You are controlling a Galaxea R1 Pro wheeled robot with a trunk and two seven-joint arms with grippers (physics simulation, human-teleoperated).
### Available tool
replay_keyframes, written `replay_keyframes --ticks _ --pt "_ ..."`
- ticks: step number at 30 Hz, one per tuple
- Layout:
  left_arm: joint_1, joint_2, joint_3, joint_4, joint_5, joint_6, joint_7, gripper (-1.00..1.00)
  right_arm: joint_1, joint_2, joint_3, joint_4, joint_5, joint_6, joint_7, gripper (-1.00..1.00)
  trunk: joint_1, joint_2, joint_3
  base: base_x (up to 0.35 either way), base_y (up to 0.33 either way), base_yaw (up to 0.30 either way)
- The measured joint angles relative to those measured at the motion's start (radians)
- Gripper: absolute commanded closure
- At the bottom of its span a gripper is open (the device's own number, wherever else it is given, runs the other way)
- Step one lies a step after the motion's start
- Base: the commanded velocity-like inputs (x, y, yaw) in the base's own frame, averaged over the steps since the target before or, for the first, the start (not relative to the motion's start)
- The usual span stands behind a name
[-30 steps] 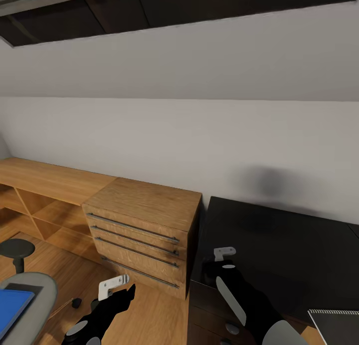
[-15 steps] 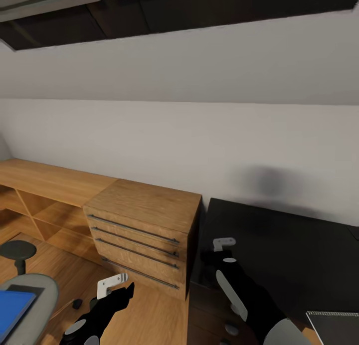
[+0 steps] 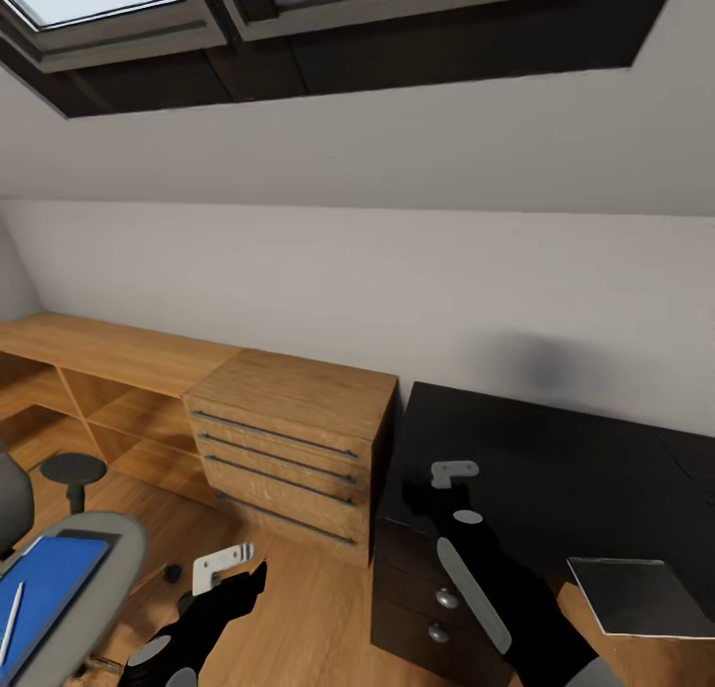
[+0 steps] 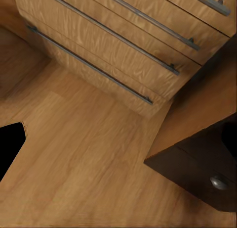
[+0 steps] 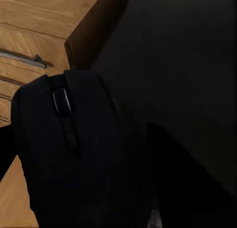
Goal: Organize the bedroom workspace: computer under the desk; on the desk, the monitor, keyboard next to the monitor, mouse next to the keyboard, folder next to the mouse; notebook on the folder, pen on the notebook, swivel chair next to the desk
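1. The mouse (image 5: 74, 154) sits large and close in the right wrist view, scroll wheel facing the camera. We judge that the right tool (image 3: 429, 516) is closed on it, carrying it above the left end of the bench (image 3: 556, 459).
2. The step in hand, as we read it, is setting the mouse down on the bench. Neither keyboard nor monitor is visible here, so we cannot confirm the final spot from these views.
3. To do it well, we keep the mouse level, lower it until its underside meets the black top, and only then release. We stay clear of the bench's left edge, which lies just beside the mouse and drops to the floor (image 4: 89, 159).
4. The notebook (image 3: 641, 596) lies flat on the bench at the right, well apart from the mouse. We leave it undisturbed.
5. The left tool (image 3: 236, 568) hangs low over the floor, in front of the wooden drawer unit (image 3: 288, 439). We cannot tell whether it is open or closed.
6. The folder (image 3: 45, 598) rests on the seat of the chair (image 3: 109, 568) at lower left, with the pen (image 3: 12, 622) lying on it; both await later steps.
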Motion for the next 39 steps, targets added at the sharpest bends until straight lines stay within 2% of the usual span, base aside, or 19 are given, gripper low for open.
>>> replay_keyframes --ticks 5,11,16,22,28,34,39 --pt "0.000 0.000 0.007 0.000 0.000 0.000 0.000 -1.00 0.002 0.001 -0.053 -0.006 0.000 -0.004 0.000 1.00 -0.019 0.035 0.016 -0.300 0.000 0.000" --pt "0.000 0.000 0.009 -0.001 0.000 0.000 -0.001 -1.00 0.003 0.001 -0.057 -0.053 0.000 -0.003 -0.024 1.00 -0.042 0.077 0.035 -0.222 0.000 -0.167" --pt "0.000 0.000 0.009 0.000 0.004 0.002 -0.001 -1.00 0.003 0.003 -0.059 -0.054 -0.001 -0.004 -0.028 1.00 -0.043 0.077 0.035 -0.053 0.000 -0.229" --pt "0.000 0.000 0.007 0.000 0.005 0.003 0.000 -1.00 0.003 0.006 -0.058 -0.053 0.000 -0.003 -0.031 1.00 -0.043 0.077 0.035 -0.003 -0.004 -0.018" --pt "0.000 0.000 0.006 0.002 0.005 0.003 -0.001 -1.00 0.003 0.005 -0.059 -0.053 0.000 -0.002 -0.032 1.00 -0.043 0.077 0.035 -0.086 -0.247 -0.024" --pt "0.000 0.001 0.007 0.002 0.004 0.003 -0.001 -1.00 0.003 0.002 -0.061 -0.053 -0.001 -0.004 -0.032 1.00 -0.043 0.077 0.039 -0.067 -0.066 -0.182" --pt "0.000 0.001 0.008 0.002 0.004 0.002 -0.001 -1.00 0.004 0.001 -0.085 -0.050 0.000 -0.004 -0.031 1.00 -0.043 0.077 0.043 -0.011 -0.009 -0.230"
